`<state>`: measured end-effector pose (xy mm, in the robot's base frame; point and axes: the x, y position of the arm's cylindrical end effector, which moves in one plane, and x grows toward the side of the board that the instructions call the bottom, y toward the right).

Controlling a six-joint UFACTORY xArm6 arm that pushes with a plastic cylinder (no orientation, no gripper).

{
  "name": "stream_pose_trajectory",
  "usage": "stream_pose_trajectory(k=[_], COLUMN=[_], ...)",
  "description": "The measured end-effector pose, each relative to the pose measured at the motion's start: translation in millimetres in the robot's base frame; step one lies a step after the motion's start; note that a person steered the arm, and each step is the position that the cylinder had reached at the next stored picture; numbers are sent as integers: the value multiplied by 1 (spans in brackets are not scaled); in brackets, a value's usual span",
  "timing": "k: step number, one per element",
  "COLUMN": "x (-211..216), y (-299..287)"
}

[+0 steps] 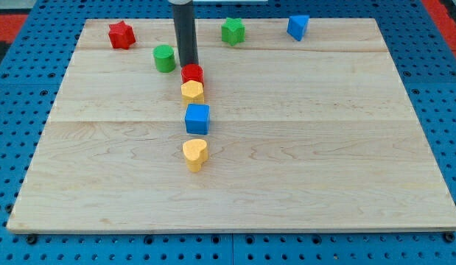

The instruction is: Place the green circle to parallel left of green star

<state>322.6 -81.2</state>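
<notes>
my tip point(188, 65) bare, holding nothing, just right of green circle point(164, 58), contact unclear | rod's top cut off by the view's top | red block point(192, 73) (shape unclear, partly hidden behind yellow block point(192, 91)) below tip | green star point(233, 31) up right, well apart

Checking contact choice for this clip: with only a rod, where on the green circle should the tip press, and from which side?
No pincer here, so push rather than grip. The green circle sits lower-left of the green star. My tip stands just right of it, beside the red block. Probably best to go around and press its round lower wall, centred, pushing toward the view's top.
</notes>
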Motion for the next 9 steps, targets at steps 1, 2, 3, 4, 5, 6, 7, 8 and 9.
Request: stream_pose_trajectory(k=[1,2,3,4,5,6,7,8,9], x=[-10,-6,26,3,-2,-14,8,-16,-31], y=[-33,-37,-53,-83,-72,-48,-61,-91,-72])
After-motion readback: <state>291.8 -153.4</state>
